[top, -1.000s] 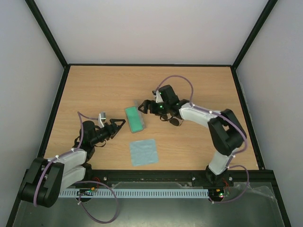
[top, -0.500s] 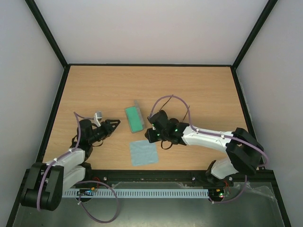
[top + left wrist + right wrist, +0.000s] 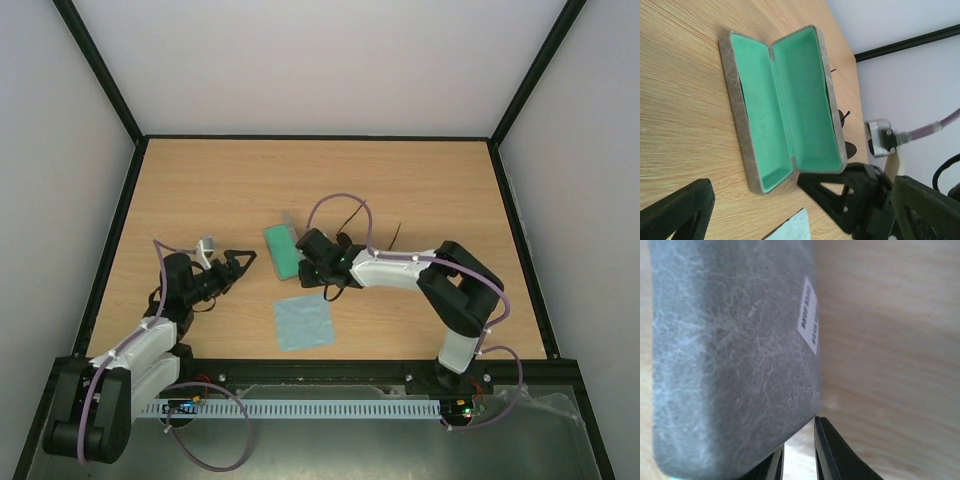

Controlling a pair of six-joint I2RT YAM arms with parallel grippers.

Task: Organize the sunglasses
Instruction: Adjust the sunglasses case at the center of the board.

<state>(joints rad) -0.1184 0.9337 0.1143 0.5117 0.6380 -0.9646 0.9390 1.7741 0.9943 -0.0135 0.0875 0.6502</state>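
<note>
**Desk:** Where are the sunglasses [image 3: 849, 148] right now?

**Me:** On my overhead feed they're at about 3 o'clock of the open case [image 3: 283, 250], just beside its long edge and mostly hidden under the right arm. On the left wrist feed I only get dark bits of lens peeking over that edge.

**Desk:** And the jaws?

**Me:** The left gripper [image 3: 240, 263] is spread wide and holds nothing. It sits at 9 o'clock of the case, so the case lies between it and the sunglasses. The right gripper [image 3: 305, 265] is pinched to a narrow slit with nothing I can see between its fingers. It points at the case's grey shell near the 6 o'clock end.

**Desk:** Which arm goes?

**Me:** I'd judge the right one, since it's nearer. But the sunglasses lie behind its jaws, toward 3 o'clock, so it would have to back off and turn round.

**Desk:** Long axis?

**Me:** I can't tell. Two thin dark lines running toward 12 o'clock may be the temple arms.
</note>
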